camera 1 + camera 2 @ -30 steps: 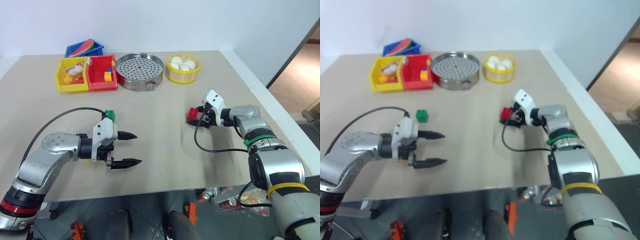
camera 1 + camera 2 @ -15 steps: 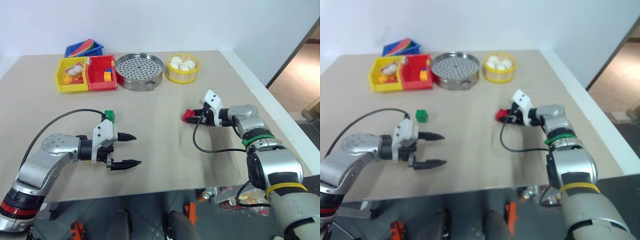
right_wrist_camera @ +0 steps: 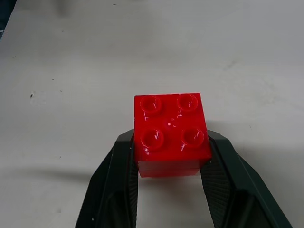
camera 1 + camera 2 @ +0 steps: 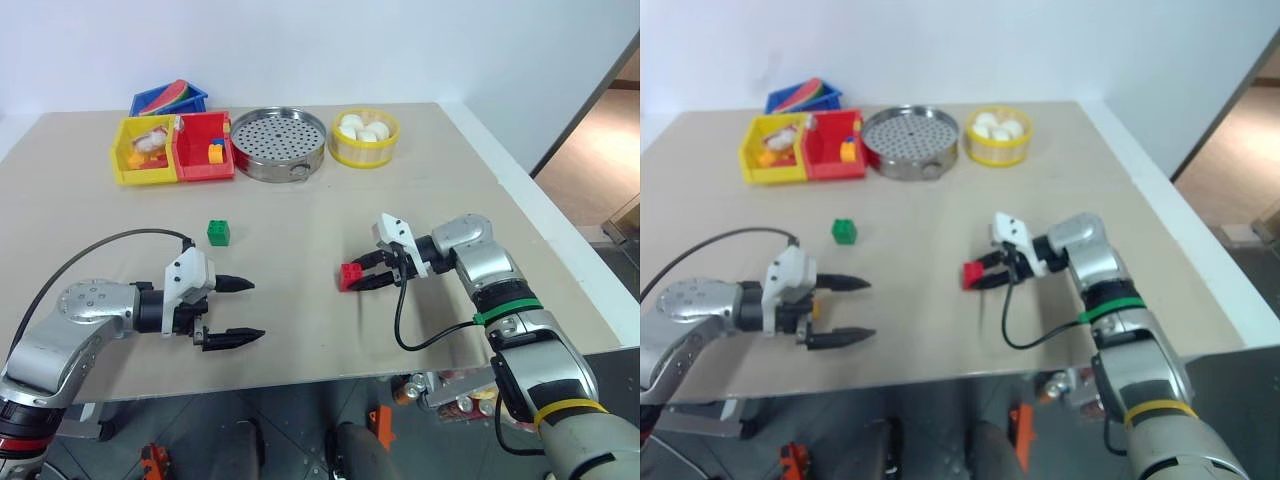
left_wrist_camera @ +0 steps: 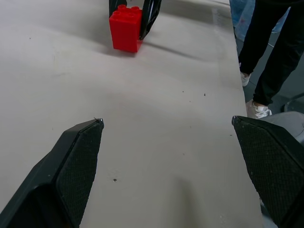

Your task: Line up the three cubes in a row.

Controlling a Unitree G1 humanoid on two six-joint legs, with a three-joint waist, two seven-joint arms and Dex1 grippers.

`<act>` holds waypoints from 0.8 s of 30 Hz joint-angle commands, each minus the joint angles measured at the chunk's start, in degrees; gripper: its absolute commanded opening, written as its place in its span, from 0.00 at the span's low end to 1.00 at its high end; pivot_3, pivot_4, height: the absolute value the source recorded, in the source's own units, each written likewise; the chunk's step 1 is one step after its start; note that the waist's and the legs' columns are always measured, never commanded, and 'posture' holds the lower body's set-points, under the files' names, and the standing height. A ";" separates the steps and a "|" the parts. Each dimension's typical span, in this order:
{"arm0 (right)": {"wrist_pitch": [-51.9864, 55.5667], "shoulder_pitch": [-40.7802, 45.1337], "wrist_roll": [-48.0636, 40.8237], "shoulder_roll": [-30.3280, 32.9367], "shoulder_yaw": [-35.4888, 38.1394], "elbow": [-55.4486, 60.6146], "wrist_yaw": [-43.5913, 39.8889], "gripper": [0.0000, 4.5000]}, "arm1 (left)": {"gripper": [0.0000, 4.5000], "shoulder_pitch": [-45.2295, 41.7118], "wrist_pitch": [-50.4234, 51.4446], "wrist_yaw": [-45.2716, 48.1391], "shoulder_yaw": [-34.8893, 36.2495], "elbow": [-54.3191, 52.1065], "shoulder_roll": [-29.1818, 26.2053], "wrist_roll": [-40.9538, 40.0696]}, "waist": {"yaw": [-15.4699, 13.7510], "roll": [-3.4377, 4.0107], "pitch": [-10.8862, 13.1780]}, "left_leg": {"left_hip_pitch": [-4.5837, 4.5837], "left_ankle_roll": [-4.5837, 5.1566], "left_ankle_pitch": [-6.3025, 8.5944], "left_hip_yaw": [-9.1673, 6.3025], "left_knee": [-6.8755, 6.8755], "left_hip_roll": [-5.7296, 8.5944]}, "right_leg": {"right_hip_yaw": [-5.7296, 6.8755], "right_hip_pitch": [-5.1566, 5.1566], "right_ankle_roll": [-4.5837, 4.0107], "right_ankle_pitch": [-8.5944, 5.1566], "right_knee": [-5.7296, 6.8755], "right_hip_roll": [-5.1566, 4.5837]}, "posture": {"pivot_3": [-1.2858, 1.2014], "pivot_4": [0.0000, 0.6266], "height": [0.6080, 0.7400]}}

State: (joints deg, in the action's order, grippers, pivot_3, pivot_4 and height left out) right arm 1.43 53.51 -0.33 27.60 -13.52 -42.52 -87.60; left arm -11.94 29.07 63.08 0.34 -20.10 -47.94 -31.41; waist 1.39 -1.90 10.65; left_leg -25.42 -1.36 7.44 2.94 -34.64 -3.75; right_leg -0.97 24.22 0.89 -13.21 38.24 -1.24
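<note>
red cube (image 4: pixel 350 275) in right claw (image 4: pixel 366 279)

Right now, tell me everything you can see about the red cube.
The red cube is a small toy brick of glossy plastic with four round studs on its top. It sits upright, studs up, near the middle of the tan table, to the right of the green cube and nearer the front edge. The right hand is shut on it, one black finger pressed against each of two opposite sides. Its base appears at or just above the tabletop.
</note>
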 commanded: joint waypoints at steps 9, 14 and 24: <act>-4.92 5.69 1.14 -0.42 -0.28 -9.38 -1.18 0.28 | 1.00 1.62 -0.71 -2.08 0.85 -3.59 0.68 -0.09 | -0.01 0.00 0.00 | 0.00 -0.02 0.01 0.00 0.08 0.00 | -0.01 0.00 0.04 -0.08 0.00 0.01 | 0.52 0.24 1.00; -5.97 5.87 1.49 -0.81 -0.31 -10.80 -1.08 0.28 | 1.00 1.62 -0.78 -2.40 0.79 -3.52 0.77 0.06 | 0.00 0.00 0.00 | 0.00 -0.02 0.01 -0.01 0.08 0.00 | -0.01 0.00 0.05 -0.07 0.00 0.03 | 0.52 0.24 1.00; -3.52 3.71 -0.80 0.27 -0.77 -4.69 -4.90 0.28 | 1.00 0.37 -5.90 -4.16 2.06 0.25 2.59 2.71 | -0.03 0.00 0.00 | 0.00 -0.02 0.01 -0.01 0.08 0.00 | -0.01 0.01 0.03 -0.07 0.00 0.02 | 0.52 0.24 1.00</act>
State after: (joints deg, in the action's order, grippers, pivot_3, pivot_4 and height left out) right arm -2.51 57.19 0.16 27.00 -13.92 -50.06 -88.49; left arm -10.67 25.67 59.60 0.53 -19.78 -45.89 -29.40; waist 1.36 -1.90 10.64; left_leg -25.42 -1.37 7.45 2.93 -34.56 -3.75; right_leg -0.98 24.23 0.93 -13.28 38.25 -1.22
